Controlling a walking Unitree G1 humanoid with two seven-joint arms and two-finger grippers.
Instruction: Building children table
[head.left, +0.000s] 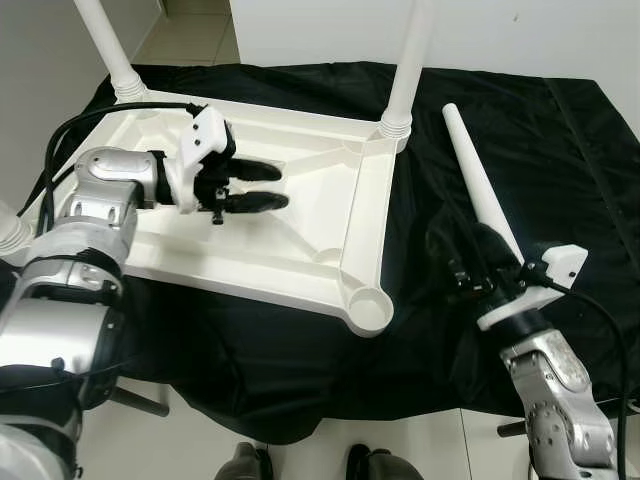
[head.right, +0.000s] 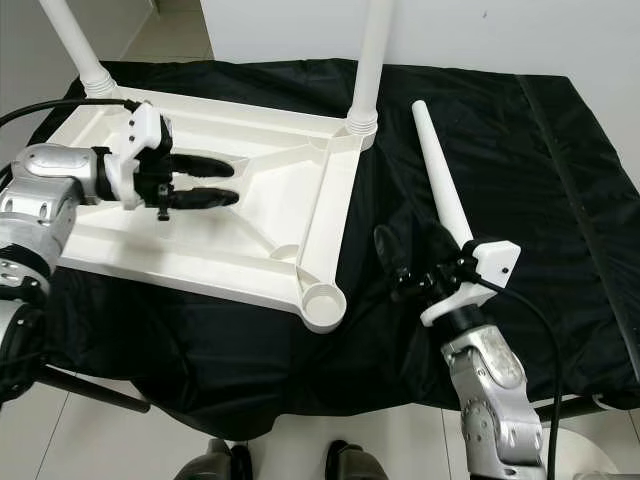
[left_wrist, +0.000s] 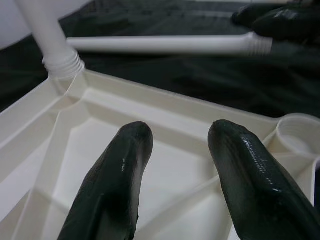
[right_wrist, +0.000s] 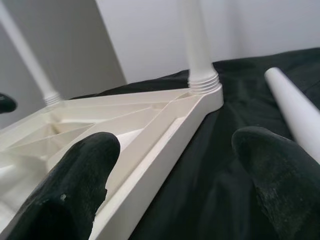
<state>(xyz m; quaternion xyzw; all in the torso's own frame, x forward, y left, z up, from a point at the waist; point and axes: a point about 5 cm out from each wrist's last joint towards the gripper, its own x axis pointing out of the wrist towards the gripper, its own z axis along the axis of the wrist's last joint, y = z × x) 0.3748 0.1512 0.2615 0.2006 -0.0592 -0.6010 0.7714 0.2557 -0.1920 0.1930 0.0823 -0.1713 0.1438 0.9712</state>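
The white tabletop (head.left: 300, 275) lies upside down on a black cloth (head.left: 560, 160), two legs (head.left: 408, 60) standing screwed into its far corners. A loose leg (head.left: 478, 185) lies on the cloth just to its right. My left gripper (head.left: 268, 187) hovers over the tabletop's underside, fingers apart, holding nothing. My right gripper (head.right: 420, 258) sits low by the loose leg's thick end, fingers spread wide, empty. The near corner socket (head.left: 368, 305) is open.
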